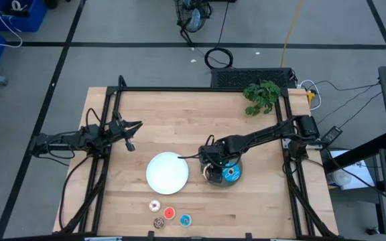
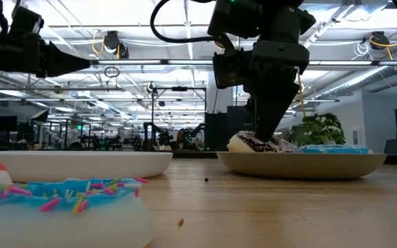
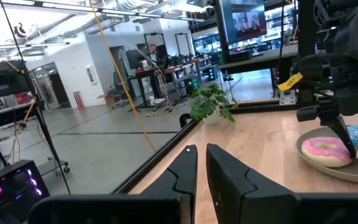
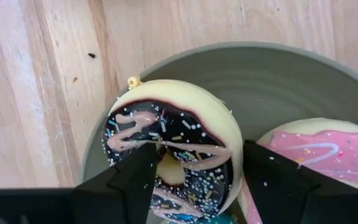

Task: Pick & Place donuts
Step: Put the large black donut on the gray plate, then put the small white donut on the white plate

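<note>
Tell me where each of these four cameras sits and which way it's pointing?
High: above, straight down on the table, both arms and both plates.
Low: table height, level across; the right gripper comes down onto the grey plate.
Left wrist: past the left gripper, towards the room and grey plate.
Right wrist: down past open fingers astride the brown donut.
Shared: all four show the grey plate; both wrist views show the pink donut.

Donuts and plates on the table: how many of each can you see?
Larger donuts on the grey plate: 3 (brown streaked, pink, blue sprinkled)
Tiny donuts on the bare wood: 4 (white-pink, red, blue, brown)
Plates: 2 (grey, white)
Total: 9
</note>
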{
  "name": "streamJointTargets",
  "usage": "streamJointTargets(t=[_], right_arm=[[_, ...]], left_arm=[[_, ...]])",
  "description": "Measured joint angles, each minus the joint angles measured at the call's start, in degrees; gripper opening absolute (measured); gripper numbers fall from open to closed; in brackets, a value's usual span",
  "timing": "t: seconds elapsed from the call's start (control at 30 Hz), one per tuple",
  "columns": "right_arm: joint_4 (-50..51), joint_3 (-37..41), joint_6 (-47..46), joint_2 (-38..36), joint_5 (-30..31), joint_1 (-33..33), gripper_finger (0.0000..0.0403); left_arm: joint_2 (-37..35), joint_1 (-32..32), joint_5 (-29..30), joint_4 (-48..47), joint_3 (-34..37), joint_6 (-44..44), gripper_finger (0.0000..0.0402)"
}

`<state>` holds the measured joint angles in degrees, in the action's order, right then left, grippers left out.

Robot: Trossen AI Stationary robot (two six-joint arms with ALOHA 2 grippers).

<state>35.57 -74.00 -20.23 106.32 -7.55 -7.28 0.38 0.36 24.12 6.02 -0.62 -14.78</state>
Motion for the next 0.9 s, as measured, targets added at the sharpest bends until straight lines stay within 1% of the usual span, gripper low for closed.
streamJointTargets(t=[0.3,0.47,0.67,0.8,0.9], right_arm=[[0.61,-0.35,0.39,-3.88,0.29,1.28,0.0219],[0.41,-0.35,0.99,-6.56,2.94,1.26,0.0221],[-0.84,-0.35,2.04,-10.67,3.69,1.09,0.0213],[-0.79,-0.36,2.89,-11.99,11.59,0.98,0.0199],[-0.22,-0.35,3.11,-11.77,14.87,1.06,0.0176]], left_arm=[[0.00,0.00,0.00,-0.31,0.00,-0.18,0.0042],[-0.01,-0.01,0.20,-0.38,0.00,-0.22,0.0042],[-0.02,0.00,0.35,-0.80,0.00,-0.09,0.0042],[0.00,0.00,0.35,-0.76,0.00,0.28,0.0042],[-0.01,0.00,0.34,-0.77,0.00,0.28,0.0042]])
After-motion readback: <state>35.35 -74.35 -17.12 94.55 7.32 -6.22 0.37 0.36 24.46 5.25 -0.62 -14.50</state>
